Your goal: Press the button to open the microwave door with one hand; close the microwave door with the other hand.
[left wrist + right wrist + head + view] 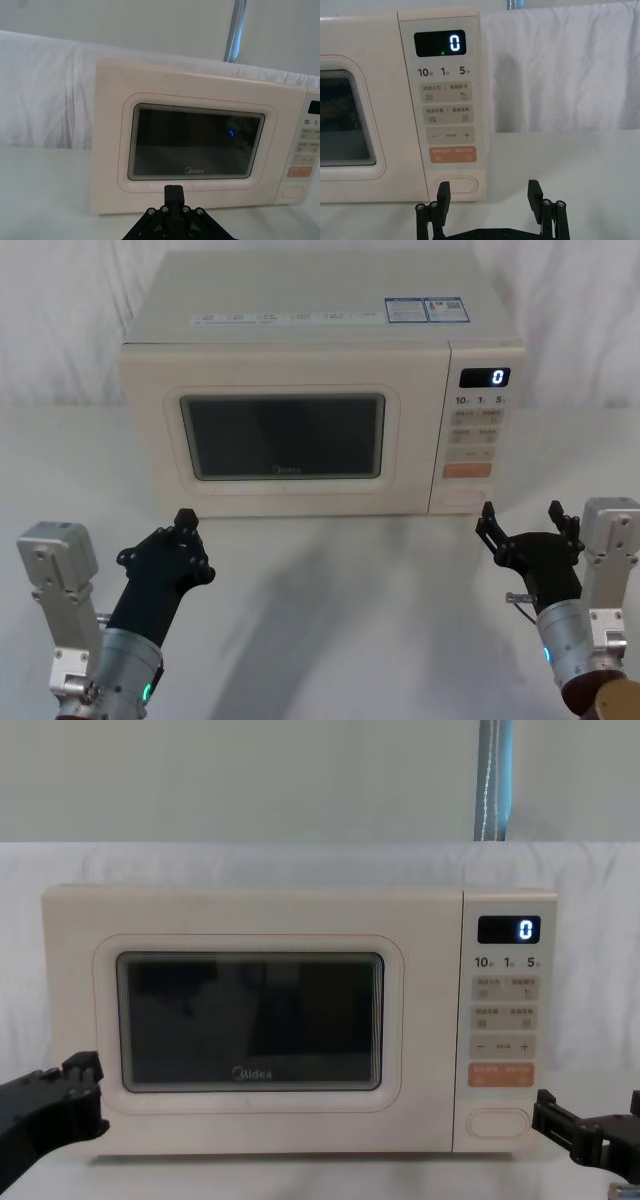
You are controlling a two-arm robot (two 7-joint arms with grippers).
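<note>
The cream microwave's door [280, 435] with its dark mesh window sits flush and closed; it also fills much of the left wrist view [195, 145] and the chest view [250, 1020]. The blank oval button [456, 184] is at the bottom of the control panel, under the orange key [452, 154], and is also seen low on the panel from the chest [498, 1122]. My right gripper [521, 512] is open, low in front of the panel and a short way from the button [462, 502]. My left gripper [186, 517] is shut on nothing, in front of the door's lower left.
The microwave stands on a table covered in white cloth [330, 610], with open room between it and my arms. White cloth [560, 65] hangs behind, and a metal pole [494, 780] rises at the back right. The display [485, 377] reads 0.
</note>
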